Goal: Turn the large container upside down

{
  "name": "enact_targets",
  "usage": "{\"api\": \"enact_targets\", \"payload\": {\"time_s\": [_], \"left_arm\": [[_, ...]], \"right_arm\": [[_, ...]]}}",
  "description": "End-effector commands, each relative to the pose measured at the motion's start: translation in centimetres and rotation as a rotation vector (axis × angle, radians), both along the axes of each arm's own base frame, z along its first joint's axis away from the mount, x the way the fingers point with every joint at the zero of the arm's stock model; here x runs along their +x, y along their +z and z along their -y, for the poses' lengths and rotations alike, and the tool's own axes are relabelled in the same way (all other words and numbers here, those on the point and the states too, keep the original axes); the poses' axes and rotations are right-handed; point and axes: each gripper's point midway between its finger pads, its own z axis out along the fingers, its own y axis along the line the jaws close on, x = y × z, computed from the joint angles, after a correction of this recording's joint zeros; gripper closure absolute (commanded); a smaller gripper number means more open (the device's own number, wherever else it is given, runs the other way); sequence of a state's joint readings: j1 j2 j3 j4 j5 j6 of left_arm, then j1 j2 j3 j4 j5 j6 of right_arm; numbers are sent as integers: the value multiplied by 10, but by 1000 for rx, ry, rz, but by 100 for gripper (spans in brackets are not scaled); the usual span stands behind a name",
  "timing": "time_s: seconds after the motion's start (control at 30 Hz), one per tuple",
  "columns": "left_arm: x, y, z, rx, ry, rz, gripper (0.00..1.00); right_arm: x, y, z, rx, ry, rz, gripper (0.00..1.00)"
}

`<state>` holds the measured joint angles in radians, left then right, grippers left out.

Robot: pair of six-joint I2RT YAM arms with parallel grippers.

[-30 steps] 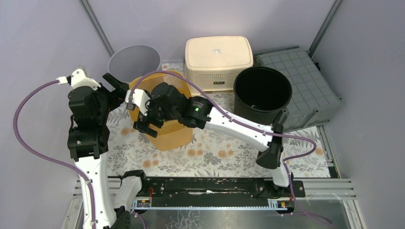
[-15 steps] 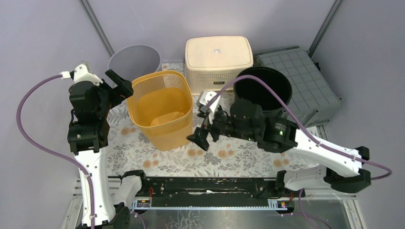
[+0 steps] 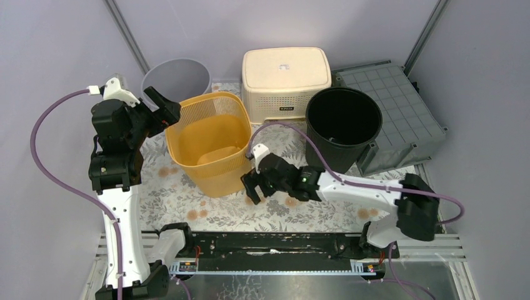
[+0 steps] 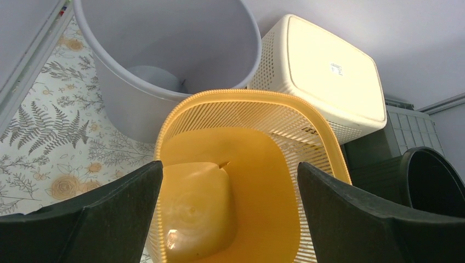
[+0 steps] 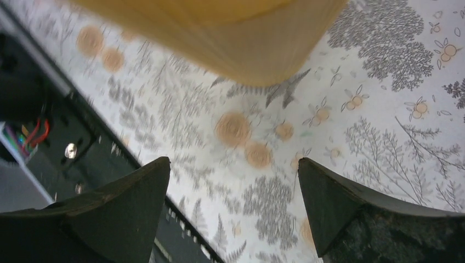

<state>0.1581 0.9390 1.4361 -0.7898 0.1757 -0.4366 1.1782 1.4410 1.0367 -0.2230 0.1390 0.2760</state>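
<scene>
The large container, an orange slatted basket (image 3: 219, 178), stands upright with its mouth up on the flowered mat. My left gripper (image 3: 167, 107) is open at the basket's back-left rim. In the left wrist view the left gripper (image 4: 230, 170) has its jaws wide apart, with the basket (image 4: 274, 181) between and below them, and it holds nothing. My right gripper (image 3: 252, 187) is low at the basket's front-right corner and open. In the right wrist view the right gripper (image 5: 233, 167) frames only mat, with the basket's base (image 5: 230, 44) above.
A grey round bin (image 3: 175, 78) stands behind the basket at the left. An upturned cream box (image 3: 285, 75), a black bucket (image 3: 343, 122) and an overturned grey crate (image 3: 394, 106) line the back and right. A black rail (image 3: 269, 244) runs along the near edge.
My right arm has swung away from above the basket and come down low in front of its right corner. My left gripper has shifted right, toward the rim.
</scene>
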Motion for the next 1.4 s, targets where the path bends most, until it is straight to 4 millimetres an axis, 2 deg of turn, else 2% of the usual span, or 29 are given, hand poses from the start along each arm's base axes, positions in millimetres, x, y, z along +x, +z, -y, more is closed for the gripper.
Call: {"api": "enact_targets", "payload": {"time_s": [0.0, 0.13, 0.33, 0.47, 0.63, 0.8, 0.87, 0.93, 0.97, 1.0, 1.07, 1.2, 1.37], "left_arm": [[-1, 24, 7, -16, -31, 77, 0], [-1, 33, 10, -41, -37, 109, 0], [1, 38, 14, -60, -55, 123, 0], [2, 34, 14, -58, -58, 116, 0], [7, 25, 15, -63, -70, 105, 0], [12, 20, 18, -71, -88, 106, 0], [12, 21, 20, -74, -99, 109, 0], [11, 22, 21, -73, -108, 111, 0], [10, 23, 23, -76, -115, 114, 0], [9, 23, 25, -80, -122, 114, 0], [8, 22, 31, -88, -146, 117, 0], [6, 22, 44, -102, -199, 119, 0], [-1, 26, 70, -127, -307, 130, 0]], "right_arm": [[60, 25, -44, 258, -156, -1, 7], [92, 20, -77, 331, -262, -22, 6], [124, 4, -128, 455, -376, -98, 5], [154, -10, -143, 480, -449, -125, 5], [190, -17, -162, 531, -427, -161, 4], [203, -23, -179, 525, -337, -176, 4], [200, -26, -177, 509, -286, -186, 4], [193, -26, -166, 471, -251, -188, 4], [189, -16, -160, 462, -225, -180, 4], [176, -18, -151, 425, -188, -198, 4], [158, -7, -134, 370, -140, -204, 4], [106, 30, -104, 311, -15, -232, 3], [34, 69, -73, 247, 71, -226, 2]]}}
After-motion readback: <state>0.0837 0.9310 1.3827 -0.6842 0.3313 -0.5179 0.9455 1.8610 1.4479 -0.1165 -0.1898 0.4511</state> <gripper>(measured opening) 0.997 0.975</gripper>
